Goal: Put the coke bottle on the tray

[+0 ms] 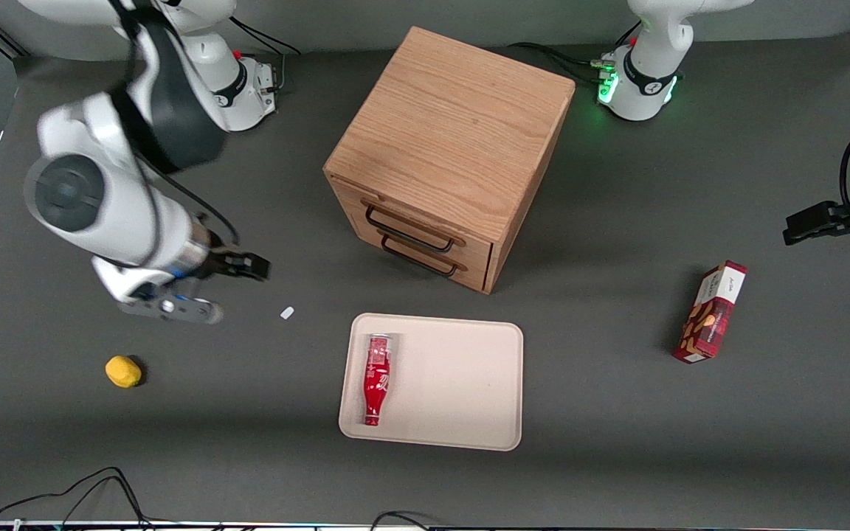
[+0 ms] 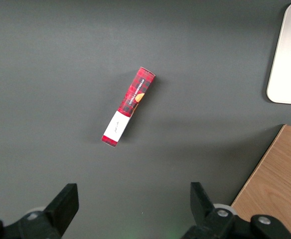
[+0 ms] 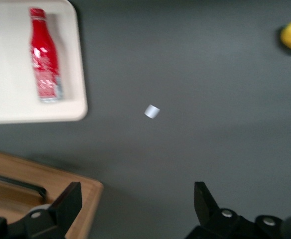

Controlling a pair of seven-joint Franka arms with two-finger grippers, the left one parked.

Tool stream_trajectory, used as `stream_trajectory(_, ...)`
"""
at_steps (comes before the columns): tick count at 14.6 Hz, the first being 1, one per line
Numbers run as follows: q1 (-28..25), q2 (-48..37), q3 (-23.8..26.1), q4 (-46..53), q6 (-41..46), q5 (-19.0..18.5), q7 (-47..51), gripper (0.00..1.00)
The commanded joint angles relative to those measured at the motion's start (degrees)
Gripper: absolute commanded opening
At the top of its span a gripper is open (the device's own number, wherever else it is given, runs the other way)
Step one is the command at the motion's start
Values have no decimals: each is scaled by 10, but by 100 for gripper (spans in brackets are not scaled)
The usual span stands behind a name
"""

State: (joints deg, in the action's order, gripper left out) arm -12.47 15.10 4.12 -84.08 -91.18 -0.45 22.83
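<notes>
- Front view: coke bottle lies flat on tray, glossy red w/ white script, silvery base, neck toward camera.
- Tray: smooth cream rectangle, rounded corners, low rim, on matte grey worktop.
- Claw released, empty, above worktop near wooden drawer cabinet.

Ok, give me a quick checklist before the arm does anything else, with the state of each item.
1. Coke bottle on the tray: ok, lying on its side.
2. Bottle inside the rim: ok, near the edge toward the working arm's end.
3. Gripper free of the bottle: ok, open and empty, above the table.
4. Small white piece under the gripper's path: not ok, loose on the table.
5. Drawers closed: ok.
</notes>
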Motion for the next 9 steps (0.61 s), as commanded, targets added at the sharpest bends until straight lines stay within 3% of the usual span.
stream_trajectory(1,58,-64,4,-40,28,9,-99,100)
stream_trajectory(7,125,-67,4,-21,50,11,-176,100)
stream_trajectory(9,123,-62,-13,-2,94,13,-225,100)
